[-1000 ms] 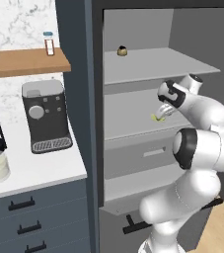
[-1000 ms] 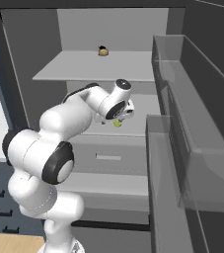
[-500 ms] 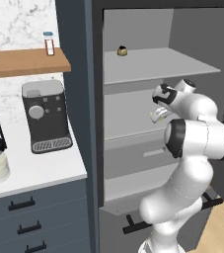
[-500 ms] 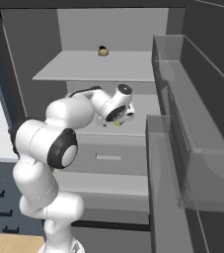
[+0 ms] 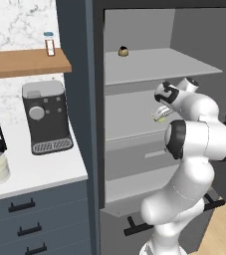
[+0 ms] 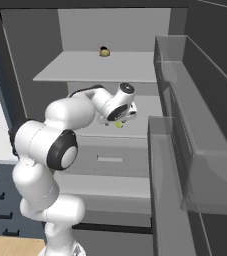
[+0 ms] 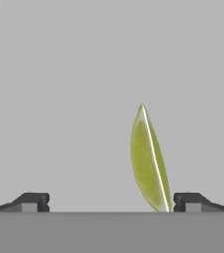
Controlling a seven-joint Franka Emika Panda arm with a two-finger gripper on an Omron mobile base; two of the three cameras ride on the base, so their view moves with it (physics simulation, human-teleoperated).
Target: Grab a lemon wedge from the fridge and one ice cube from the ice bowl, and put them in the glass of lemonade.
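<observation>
lemon wedge (image 7: 148,160) between wide-spread tool (image 7: 111,201) tips

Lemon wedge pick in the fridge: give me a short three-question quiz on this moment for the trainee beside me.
1. True or false: the gripper has its fingers closed on the lemon wedge.
2. Multiple choice: in the hand view, the lemon wedge lies (A) beside the finger at the left of the view, (B) midway between the two, (C) beside the finger at the right of the view.
3. What sits on the fridge's upper shelf, above the one the gripper works over?

Key
1. False: the fingers stand wide apart, and the wedge lies on the shelf between them.
2. C.
3. A small round brown-gold object.
</observation>
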